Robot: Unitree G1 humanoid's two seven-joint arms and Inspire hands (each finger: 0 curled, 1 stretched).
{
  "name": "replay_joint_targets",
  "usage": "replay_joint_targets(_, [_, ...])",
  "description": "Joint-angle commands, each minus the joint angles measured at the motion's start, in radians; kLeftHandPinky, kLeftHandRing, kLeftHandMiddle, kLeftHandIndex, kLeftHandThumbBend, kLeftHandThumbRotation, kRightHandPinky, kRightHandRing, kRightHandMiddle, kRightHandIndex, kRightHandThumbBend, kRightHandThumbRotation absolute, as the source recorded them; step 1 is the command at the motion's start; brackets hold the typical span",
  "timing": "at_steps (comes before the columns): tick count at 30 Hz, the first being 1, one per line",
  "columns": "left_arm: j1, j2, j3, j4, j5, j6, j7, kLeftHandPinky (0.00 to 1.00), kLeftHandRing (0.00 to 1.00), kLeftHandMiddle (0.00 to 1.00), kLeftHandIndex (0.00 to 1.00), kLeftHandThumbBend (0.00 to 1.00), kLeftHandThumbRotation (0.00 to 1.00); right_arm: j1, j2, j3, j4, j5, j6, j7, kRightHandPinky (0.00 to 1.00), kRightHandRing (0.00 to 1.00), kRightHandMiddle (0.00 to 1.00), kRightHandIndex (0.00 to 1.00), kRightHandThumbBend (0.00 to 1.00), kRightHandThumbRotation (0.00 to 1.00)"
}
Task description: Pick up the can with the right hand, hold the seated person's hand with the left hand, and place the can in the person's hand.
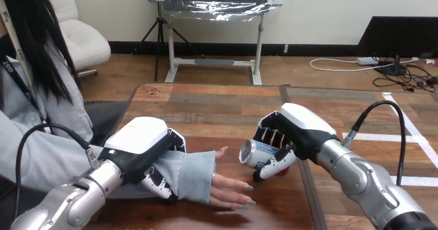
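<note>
Can is lying sideways in the head view, with the right hand curling its fingers round its middle, near the person's hand resting on the table. Thin-walled, light and slick, it is probably asking for a gentle mid-body grip. The left hand is seemingly clasping the person's sleeved wrist.

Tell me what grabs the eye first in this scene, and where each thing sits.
At the wooden table's middle, the robot's right hand has its fingers curled round a can held on its side, silver end toward the person. At lower left, the left hand clasps the person's wrist, and the person's hand stretches toward the can, apart from it.
</note>
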State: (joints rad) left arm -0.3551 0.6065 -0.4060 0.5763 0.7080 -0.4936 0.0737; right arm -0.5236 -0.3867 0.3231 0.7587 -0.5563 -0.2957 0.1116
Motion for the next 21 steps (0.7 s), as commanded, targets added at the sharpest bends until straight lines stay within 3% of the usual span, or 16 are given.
replay_joint_targets(1, [-0.06,-0.025,0.05,-0.103,-0.039,-0.008,0.011,0.31,0.35,0.4,0.42,0.9,0.0,-0.105,0.009,0.004,-0.036,-0.006,-0.002,-0.009,0.38,0.42,0.49,0.48,0.84,0.0])
replay_joint_targets(21, [-0.05,-0.026,0.054,-0.156,-0.036,0.01,-0.008,0.31,0.33,0.38,0.39,0.89,0.0,-0.083,0.018,0.041,-0.075,-0.031,-0.03,0.0,0.43,0.44,0.48,0.48,0.84,0.0])
